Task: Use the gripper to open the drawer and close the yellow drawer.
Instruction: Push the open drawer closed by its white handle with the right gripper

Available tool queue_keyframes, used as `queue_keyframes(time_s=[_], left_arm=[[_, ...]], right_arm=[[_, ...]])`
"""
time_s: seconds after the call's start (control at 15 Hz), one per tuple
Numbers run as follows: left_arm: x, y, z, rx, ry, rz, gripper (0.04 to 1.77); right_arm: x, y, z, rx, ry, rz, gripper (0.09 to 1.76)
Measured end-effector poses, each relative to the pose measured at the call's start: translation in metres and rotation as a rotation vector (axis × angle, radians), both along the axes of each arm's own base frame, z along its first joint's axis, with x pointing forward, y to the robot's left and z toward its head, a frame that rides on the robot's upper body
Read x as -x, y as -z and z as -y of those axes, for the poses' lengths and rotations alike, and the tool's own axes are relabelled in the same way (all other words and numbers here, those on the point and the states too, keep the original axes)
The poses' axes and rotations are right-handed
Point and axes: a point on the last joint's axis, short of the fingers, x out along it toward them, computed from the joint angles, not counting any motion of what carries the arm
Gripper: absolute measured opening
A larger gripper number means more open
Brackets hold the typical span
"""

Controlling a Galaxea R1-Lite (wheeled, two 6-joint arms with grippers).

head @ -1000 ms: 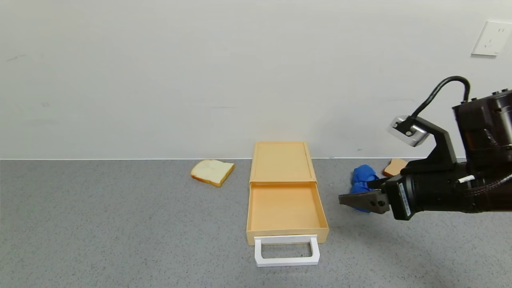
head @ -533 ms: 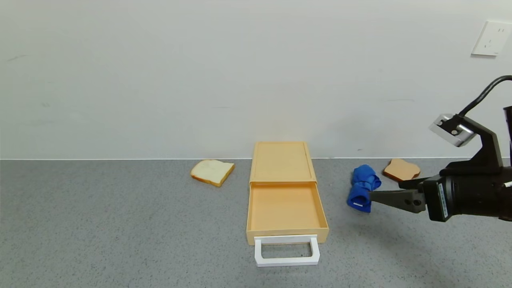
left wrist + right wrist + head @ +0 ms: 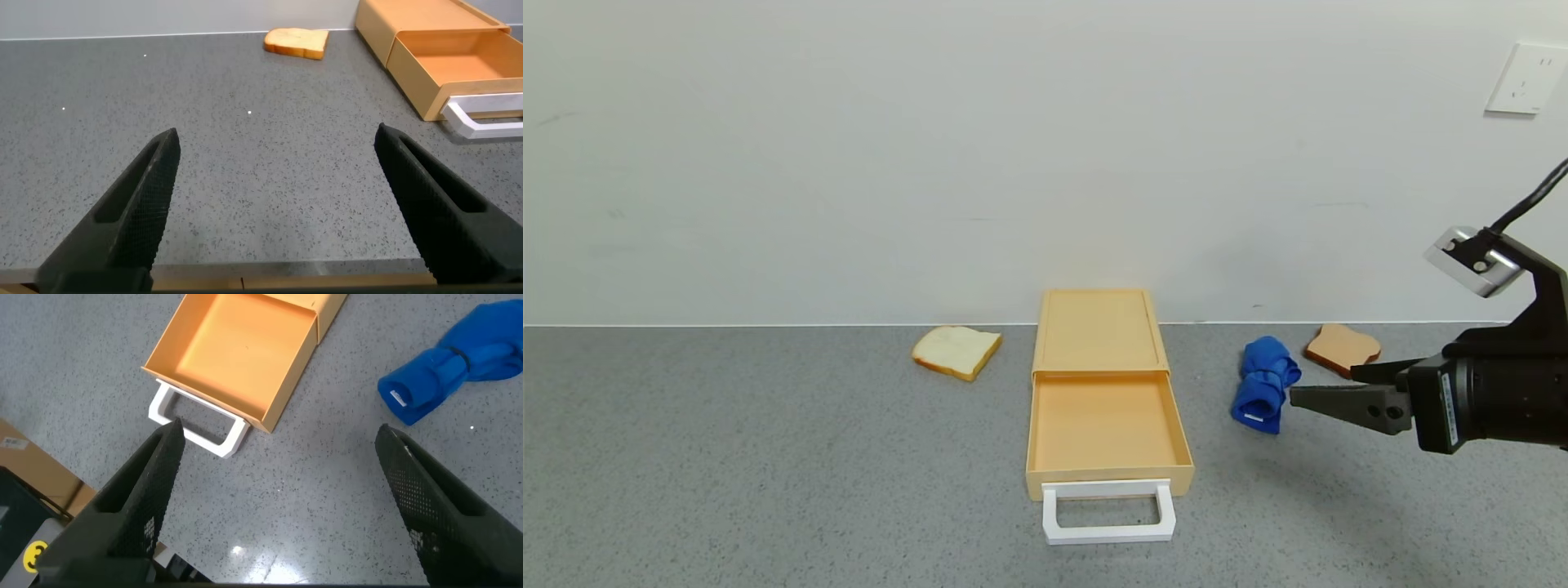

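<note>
The yellow drawer (image 3: 1104, 420) stands pulled out of its flat tan box (image 3: 1098, 331) in the middle of the grey counter, empty, with its white loop handle (image 3: 1108, 512) toward me. It also shows in the right wrist view (image 3: 233, 355) and the left wrist view (image 3: 458, 69). My right gripper (image 3: 1327, 390) is open and empty, held above the counter to the right of the drawer, its tips beside the blue rolled cloth (image 3: 1263, 384). My left gripper (image 3: 278, 143) is open and empty, held well above the counter's near edge, out of the head view.
A pale bread slice (image 3: 956, 351) lies left of the box near the wall. A browner slice (image 3: 1342, 347) lies at the back right, behind the blue cloth. A wall socket (image 3: 1525, 78) is at the upper right. Bare counter lies left and front of the drawer.
My right gripper has drawn back to the right, away from the drawer, uncovering the blue cloth and the brown slice. The drawer has stayed pulled out.
</note>
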Motion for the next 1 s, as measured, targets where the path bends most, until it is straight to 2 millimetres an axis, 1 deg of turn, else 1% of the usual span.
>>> queue_keyframes(time_s=[0.67,0.87,1.0], left_arm=[[0.0,0.0,0.0,0.0,0.0,0.0,1.72],[0.0,0.0,0.0,0.0,0.0,0.0,1.72],[0.0,0.0,0.0,0.0,0.0,0.0,1.72]], right_arm=[[-0.001,0.005,-0.005,0.004,-0.017,-0.03,1.71],[-0.004,0.012,-0.013,0.045,-0.007,-0.058,1.71],[-0.005,0.019,-0.023,0.074,0.025,-0.088,1.71]])
